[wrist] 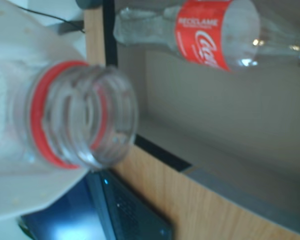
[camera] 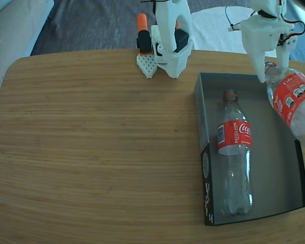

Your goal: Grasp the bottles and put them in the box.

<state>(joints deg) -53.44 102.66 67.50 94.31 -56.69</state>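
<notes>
1 bottle (camera: 235,152) flat inside the box (camera: 287,168), pincer (camera: 270,71) clamped on the 2nd bottle's (camera: 294,104) neck above it

A rounded wooden desk (camera: 91,152) with pale grain fills most of the fixed view. Behind it lies a dark grey carpet (camera: 91,23), with a light grey sofa (camera: 10,30) at the left edge and a white cloth (camera: 213,30) farther right. Light is soft and even. The wrist view shows a dark laptop (wrist: 125,210) beyond the desk edge.
</notes>
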